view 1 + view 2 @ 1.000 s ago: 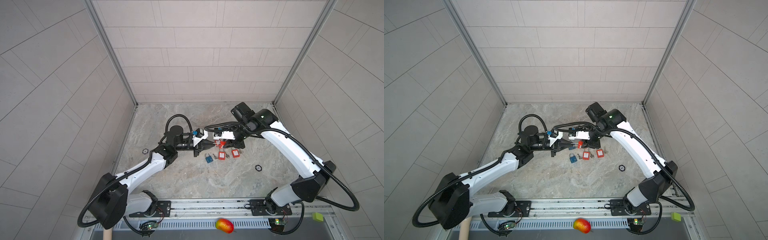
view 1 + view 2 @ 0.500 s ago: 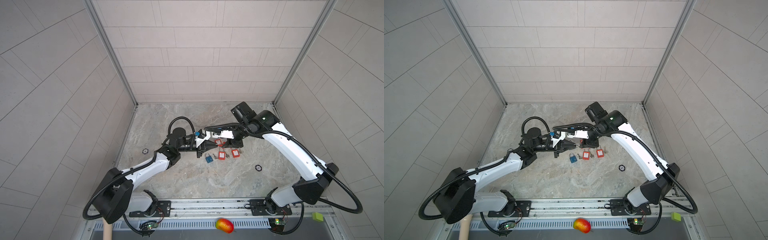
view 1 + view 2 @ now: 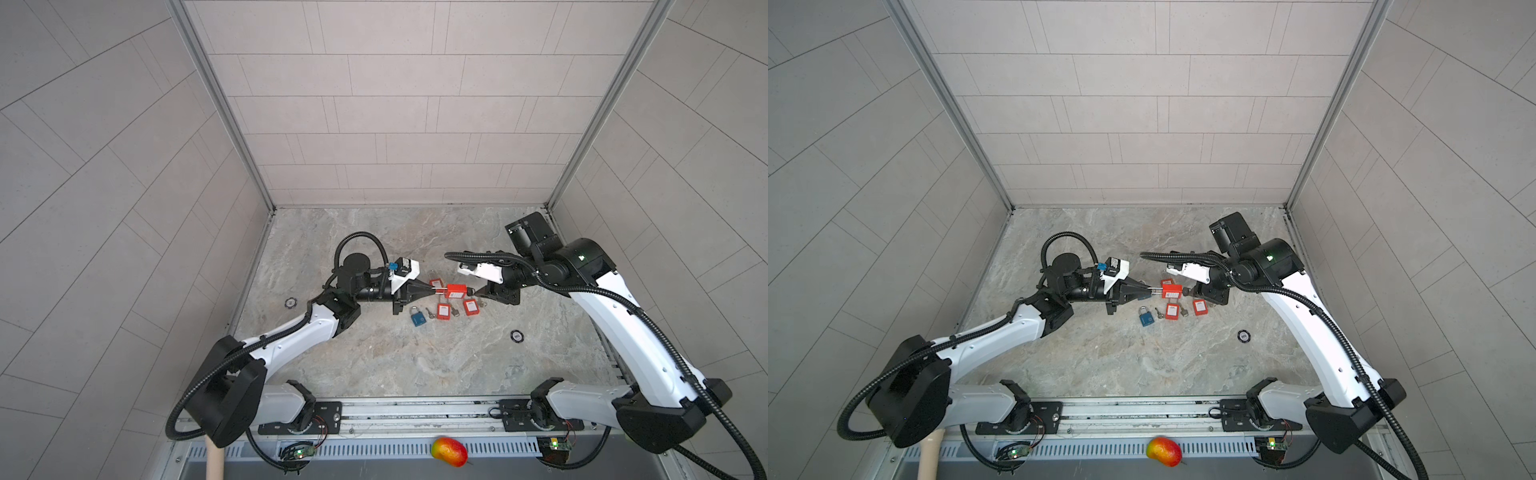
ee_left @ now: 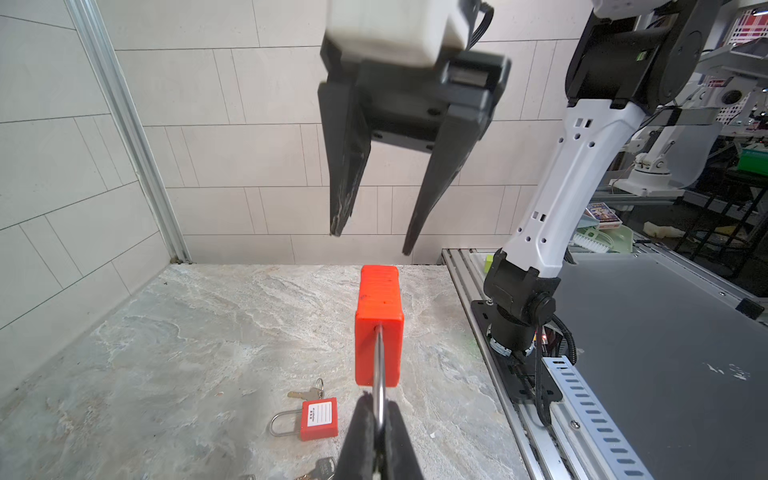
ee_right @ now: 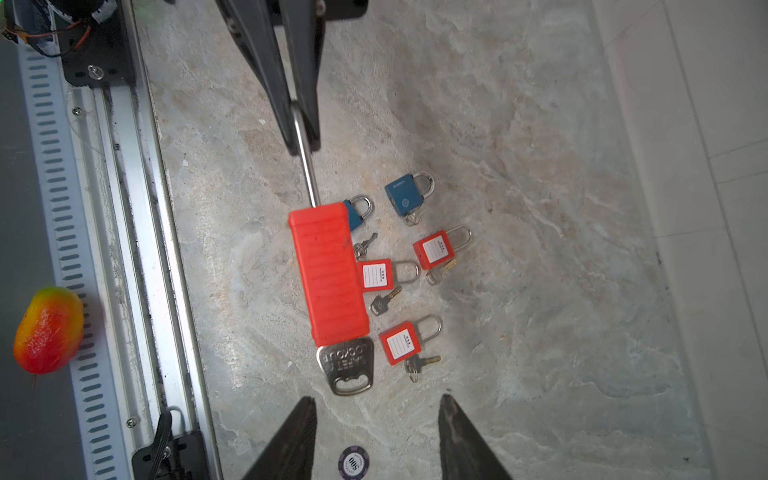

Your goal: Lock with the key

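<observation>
Mid-air over the middle of the table (image 3: 374, 365), the left gripper (image 3: 434, 291) is clamped tight on the steel shackle of the red padlock (image 3: 455, 291). It holds the lock out level towards the other arm, clear of the surface. From the left wrist the fingers (image 4: 361, 440) pinch that shackle with no gap at all.

The key (image 5: 347, 365) sits in the far end of the lock body, its flat stamped head sticking out. The right gripper (image 5: 376, 399) faces it with its jaws parted wide and nothing between them, the tips just short of the key head and not touching.

So I judge the key is in and the turn is the job in hand. Whether the shackle is pushed home I cannot tell from here. The next move asks the right gripper to ease in square, close on the flat of the key head and twist, while the left braces the lock against the torque.

Below, the spare padlocks (image 3: 444, 311) and loose keys (image 5: 384, 301) lie near the table's middle, out of the way.
</observation>
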Robot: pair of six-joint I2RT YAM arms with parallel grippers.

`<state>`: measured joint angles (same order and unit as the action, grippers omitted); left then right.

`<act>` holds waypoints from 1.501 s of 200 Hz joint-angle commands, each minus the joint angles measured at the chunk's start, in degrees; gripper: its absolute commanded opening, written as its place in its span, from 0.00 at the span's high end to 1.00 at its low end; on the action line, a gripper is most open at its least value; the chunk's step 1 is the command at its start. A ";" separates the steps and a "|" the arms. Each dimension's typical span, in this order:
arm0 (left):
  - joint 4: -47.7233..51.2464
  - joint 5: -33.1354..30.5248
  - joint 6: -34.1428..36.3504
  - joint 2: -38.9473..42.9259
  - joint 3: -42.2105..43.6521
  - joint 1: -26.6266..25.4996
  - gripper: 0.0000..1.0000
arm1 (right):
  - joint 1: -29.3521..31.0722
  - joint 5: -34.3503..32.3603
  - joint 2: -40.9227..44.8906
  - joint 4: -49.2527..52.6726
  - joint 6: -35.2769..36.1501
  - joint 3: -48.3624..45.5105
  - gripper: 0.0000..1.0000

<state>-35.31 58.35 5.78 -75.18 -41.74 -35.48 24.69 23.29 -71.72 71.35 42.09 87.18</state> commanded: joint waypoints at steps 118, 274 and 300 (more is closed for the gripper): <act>-3.53 1.47 -1.47 -1.10 -3.83 -0.28 1.00 | 2.57 -2.40 -0.70 -10.20 0.20 -6.25 0.75; -1.17 3.00 -0.09 -1.18 -5.14 -0.88 1.00 | 0.96 3.81 -2.96 3.68 -0.77 1.75 0.61; -1.17 2.76 -0.16 -1.19 -5.24 -1.25 1.00 | 1.06 3.96 -4.30 3.24 -0.03 0.84 0.67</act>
<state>-34.87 60.01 4.95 -76.62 -44.77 -36.14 25.61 25.10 -75.22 72.47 41.50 88.16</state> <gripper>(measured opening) 0.064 0.351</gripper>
